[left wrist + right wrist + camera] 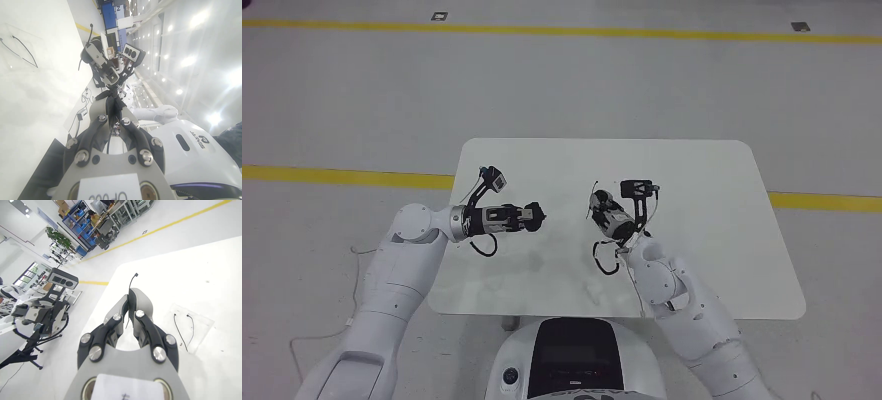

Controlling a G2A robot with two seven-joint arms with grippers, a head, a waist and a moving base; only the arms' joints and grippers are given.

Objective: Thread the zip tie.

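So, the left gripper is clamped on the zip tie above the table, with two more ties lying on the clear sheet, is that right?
Not quite: the right wrist view shows that it is the right gripper clamped on the zip tie. The rest holds: it is above the table, and two more ties lie on the clear sheet.

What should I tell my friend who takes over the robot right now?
Right end effector: shut on a zip tie. The head end sticks out past the fingertips, and the tail hangs back toward the wrist.
Left end effector: looks shut, with nothing seen in it. It is above the table, facing the right one and apart from it.
Two spare zip ties lie on a clear tray on the table.
Done: one tie is picked up.
Left: the tail is not through the head yet, and no loop is made.
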